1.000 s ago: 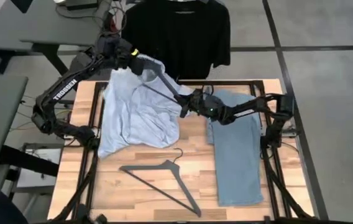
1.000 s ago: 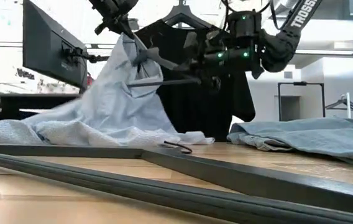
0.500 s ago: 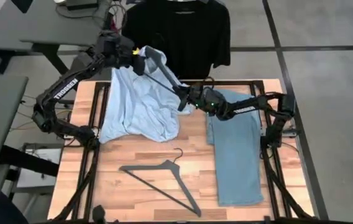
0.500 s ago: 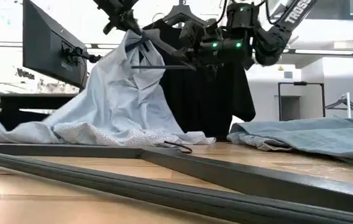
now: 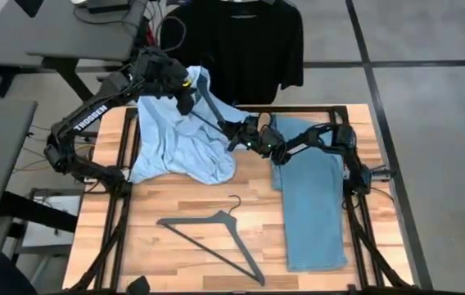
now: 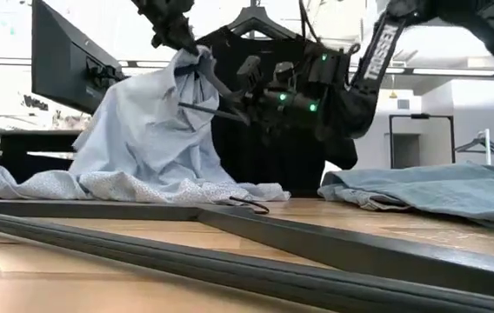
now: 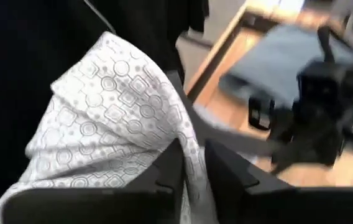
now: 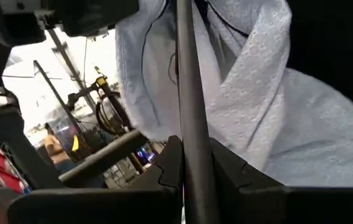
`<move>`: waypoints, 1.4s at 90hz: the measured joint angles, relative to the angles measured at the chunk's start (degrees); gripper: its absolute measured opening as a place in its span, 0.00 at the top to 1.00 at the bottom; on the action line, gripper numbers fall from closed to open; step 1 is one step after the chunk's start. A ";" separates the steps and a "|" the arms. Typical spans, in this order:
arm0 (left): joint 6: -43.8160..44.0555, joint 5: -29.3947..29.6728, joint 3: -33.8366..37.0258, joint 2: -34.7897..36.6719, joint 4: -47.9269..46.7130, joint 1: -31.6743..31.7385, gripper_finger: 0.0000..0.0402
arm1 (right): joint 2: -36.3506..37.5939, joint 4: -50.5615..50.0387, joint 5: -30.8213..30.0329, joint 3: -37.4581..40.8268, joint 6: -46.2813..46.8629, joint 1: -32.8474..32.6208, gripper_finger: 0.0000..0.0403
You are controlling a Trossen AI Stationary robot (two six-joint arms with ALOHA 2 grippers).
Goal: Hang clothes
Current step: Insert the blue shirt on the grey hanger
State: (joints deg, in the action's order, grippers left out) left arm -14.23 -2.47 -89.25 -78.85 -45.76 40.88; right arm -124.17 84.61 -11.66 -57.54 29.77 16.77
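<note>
Spanning most of the high view, the wooden surface (image 5: pixel 191 205) is seen with a dark metal frame along its edges. The light blue denim jeans (image 5: pixel 310 197) are laid flat and lengthwise on the right part of it, untouched. The pale blue-white collared shirt (image 5: pixel 179 135) is spread over the surface's far left part, its lower folds resting on the wood while its upper part is lifted into a peak, as the low view shows (image 6: pixel 156 122). The black t-shirt (image 5: pixel 241 45) is hung beyond the far edge of the surface, behind the lifted shirt.

A spare dark hanger (image 5: pixel 212 233) is lying flat on the near middle of the wood, well apart from both arms. A second dark hanger (image 5: pixel 216 111) is held slanted in the air with one arm pushed inside the lifted shirt; its bar is seen running up into the cloth in the right wrist view (image 8: pixel 186 93).

The left gripper (image 5: pixel 185 86) is raised at the shirt's top, and its fingers (image 7: pixel 223 177) are clamped together on a fold of the patterned cloth near the collar. The right gripper (image 5: pixel 241 131) is held above the surface's far middle, just beside the shirt, its fingers (image 8: pixel 170 165) closed tightly on the bar of that second hanger.
</note>
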 joint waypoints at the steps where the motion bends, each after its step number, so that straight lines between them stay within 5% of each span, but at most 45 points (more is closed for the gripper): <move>1: -0.67 0.44 0.00 0.03 -0.29 0.00 0.82 | -0.16 0.18 -0.01 -0.04 0.18 -0.01 0.93; 45: -19.68 26.68 0.00 0.94 -1.49 0.04 0.79 | -0.84 1.71 1.41 -0.24 0.41 -0.12 0.93; 59: -16.27 19.97 -2.72 1.21 -5.74 1.02 0.79 | -0.82 1.72 2.98 -0.24 0.34 0.31 0.93; 75: -7.46 -1.92 -9.56 -0.49 -12.69 3.41 0.79 | -0.82 1.41 4.46 -0.24 0.22 0.64 0.93; 84: -5.39 -7.86 -15.01 -1.98 -16.00 4.22 0.77 | -0.82 1.34 4.46 -0.24 0.23 0.73 0.93; 93: -7.17 -6.76 -20.01 -3.93 -21.82 5.74 0.74 | -0.80 1.34 4.86 -0.24 0.23 0.73 0.93; 109: -12.61 5.33 -21.27 -4.97 -24.66 10.48 0.70 | -0.80 1.36 6.35 -0.24 0.24 0.74 0.93; 126: -18.60 3.38 -20.22 -4.97 -27.65 14.01 0.70 | -0.79 1.68 7.62 -0.22 0.23 0.73 0.93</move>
State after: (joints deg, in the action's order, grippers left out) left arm -32.84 0.91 -109.47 -83.82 -73.41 54.89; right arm -124.96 86.29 -4.04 -57.76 30.00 17.50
